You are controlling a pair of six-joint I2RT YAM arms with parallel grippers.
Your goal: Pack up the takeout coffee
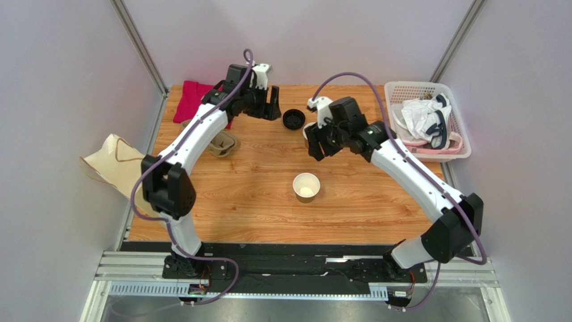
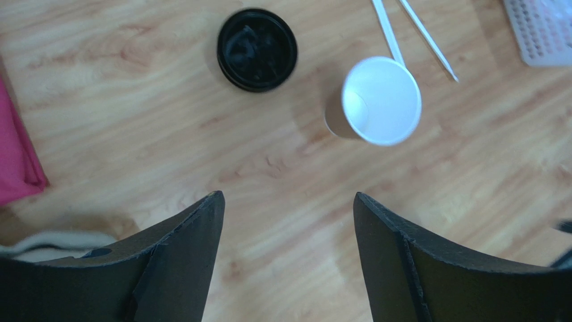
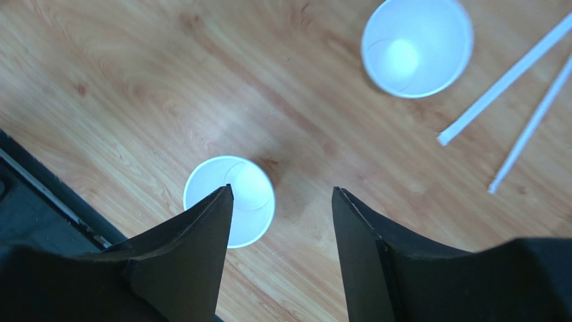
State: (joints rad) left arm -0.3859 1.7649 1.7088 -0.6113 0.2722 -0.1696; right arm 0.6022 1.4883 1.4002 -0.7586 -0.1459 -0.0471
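The takeout coffee shows only in pieces. A black lid (image 2: 257, 49) lies flat near the far middle of the counter (image 1: 376, 201). It is seen from straight above, so whether anything sits beneath it cannot be told, and no brown wall shows around it.

Near the lid, to its right, stands an open cup (image 2: 381, 100), brown outside and white inside. It is upright and apart from the lid. From above it is almost wholly hidden behind the right arm's wrist. Two white straws (image 2: 388, 30) lie just to the right of this cup, and their far ends are cut off in both wrist views.

A second open cup (image 1: 306, 187) stands alone toward the middle of the counter, well apart from the first.

The left gripper (image 2: 289, 201) hangs above bare wood on the near side of the lid and cup, spread wide and holding nothing. The right gripper (image 3: 282, 194) is parted with nothing held between its fingers. One finger covers part of the second cup's rim in the wrist view, but does not touch it.

A cardboard cup tray (image 1: 223, 143) is half hidden under the left arm. A red cloth (image 1: 190, 100) lies at the far left corner, and a paper bag (image 1: 107, 164) is off the left edge. A basket (image 1: 403, 86) of white items too jumbled to make out sits at the far right.
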